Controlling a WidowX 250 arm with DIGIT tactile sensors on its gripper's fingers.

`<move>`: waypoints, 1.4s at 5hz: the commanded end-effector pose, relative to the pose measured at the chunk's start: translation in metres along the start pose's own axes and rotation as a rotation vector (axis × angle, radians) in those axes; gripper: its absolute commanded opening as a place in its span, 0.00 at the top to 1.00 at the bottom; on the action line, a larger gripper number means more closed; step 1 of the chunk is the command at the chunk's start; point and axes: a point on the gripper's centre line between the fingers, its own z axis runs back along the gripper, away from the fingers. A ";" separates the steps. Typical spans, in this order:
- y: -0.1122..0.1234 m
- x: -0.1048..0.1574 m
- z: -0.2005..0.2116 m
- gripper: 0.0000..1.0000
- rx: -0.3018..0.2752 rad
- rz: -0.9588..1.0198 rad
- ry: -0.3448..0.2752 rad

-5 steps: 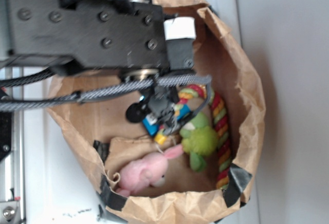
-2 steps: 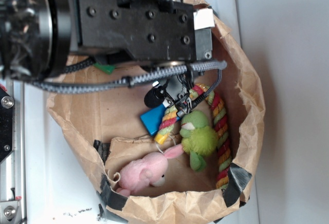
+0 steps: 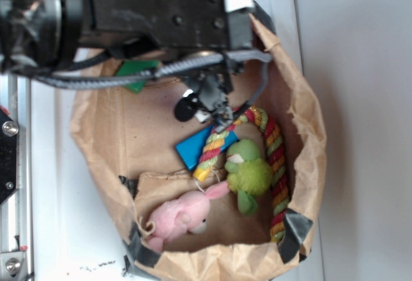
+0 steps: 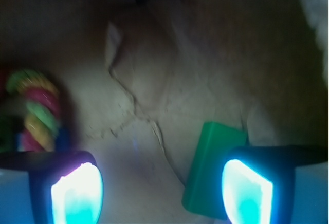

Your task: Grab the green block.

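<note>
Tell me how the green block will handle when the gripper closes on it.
The green block looks flat, hard-edged and smooth, so it is probably stiff and may slip between the pads. It lies on the wrinkled paper bag floor, so it will likely slide or tilt rather than roll. The gripper stands open beside it.

Tabletop (image 3: 58,184): white surface, visible at the left of the exterior view and along the bottom edge. One item rests directly on it, a brown paper bag (image 3: 309,133), lying open with its rim rolled and crumpled. Black tape patches (image 3: 293,226) sit on the rim at the lower right and lower left. A metal rail with screws (image 3: 9,184) runs along the far left edge of the tabletop. Small dark specks (image 3: 96,269) mark the white surface near the bottom left, just beside the bag.
</note>
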 end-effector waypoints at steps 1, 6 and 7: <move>0.012 -0.003 0.009 0.00 -0.042 0.002 -0.075; 0.037 -0.020 0.009 0.00 -0.029 0.048 -0.054; 0.037 -0.020 0.009 0.00 -0.029 0.048 -0.054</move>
